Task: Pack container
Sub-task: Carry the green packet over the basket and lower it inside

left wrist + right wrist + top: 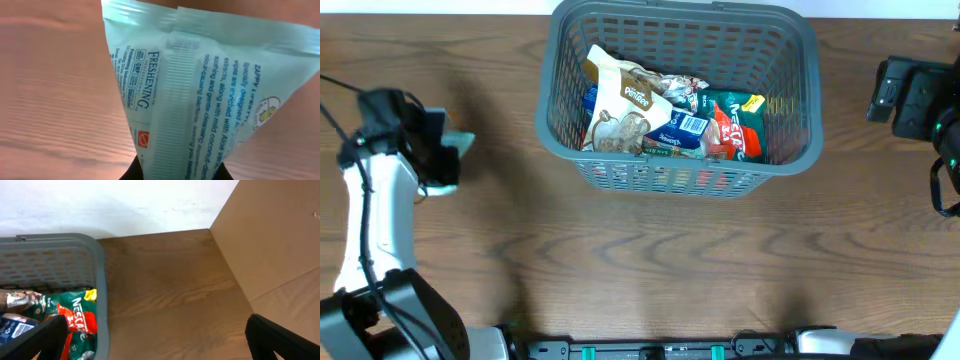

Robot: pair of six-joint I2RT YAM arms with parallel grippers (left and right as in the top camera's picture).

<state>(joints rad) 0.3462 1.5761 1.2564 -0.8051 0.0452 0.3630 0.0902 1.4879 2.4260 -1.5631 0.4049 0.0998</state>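
Note:
The dark grey slotted container (785, 30) stands at the back middle of the table and holds several snack packets, among them a beige one (620, 110) and a green and red one (735, 125). Its rim also shows in the right wrist view (97, 280). My left gripper (445, 150) is at the far left, shut on a pale green packet (200, 100) with blue print, held above the wood. My right gripper (155, 340) is open and empty, at the far right beside the container.
A brown cardboard panel (280, 240) stands to the right of my right gripper. A white wall runs behind the table. Bare wooden tabletop (650, 260) lies in front of the container.

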